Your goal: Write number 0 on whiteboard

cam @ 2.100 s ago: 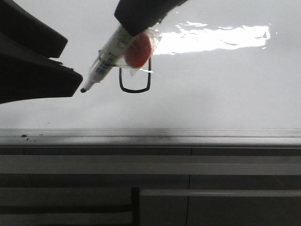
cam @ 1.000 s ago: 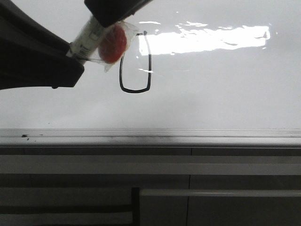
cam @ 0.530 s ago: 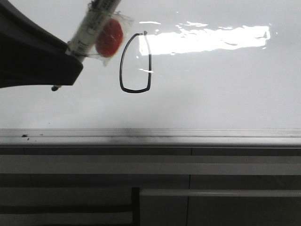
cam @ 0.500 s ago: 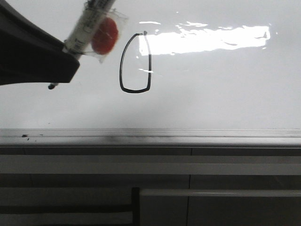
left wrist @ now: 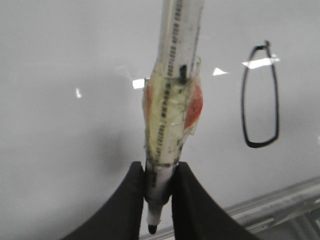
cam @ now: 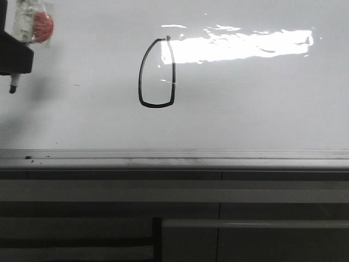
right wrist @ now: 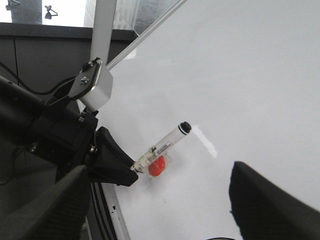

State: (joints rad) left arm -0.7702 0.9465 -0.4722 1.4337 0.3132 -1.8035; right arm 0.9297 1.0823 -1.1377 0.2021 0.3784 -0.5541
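Note:
The number 0 (cam: 157,72) is a thin black loop with a flat bottom, drawn on the whiteboard (cam: 256,103) left of its glare patch. It also shows in the left wrist view (left wrist: 260,96). My left gripper (left wrist: 159,172) is shut on a white marker (left wrist: 171,105) with a red disc taped to it. In the front view the marker (cam: 26,24) is at the far left edge, well left of the loop, tip down and off the board's drawn line. My right gripper (right wrist: 159,210) is open and empty, facing the board and the marker (right wrist: 162,147).
A grey metal tray edge (cam: 174,159) runs along the board's bottom, with a few black specks at its left end. Grey panels (cam: 256,218) lie below it. In the right wrist view a metal bracket (right wrist: 92,85) sits on my left arm.
My left gripper has taken the marker from my right gripper and carried it away to the far left and up. The loop, partly hidden before, now shows whole. Nothing new was drawn.

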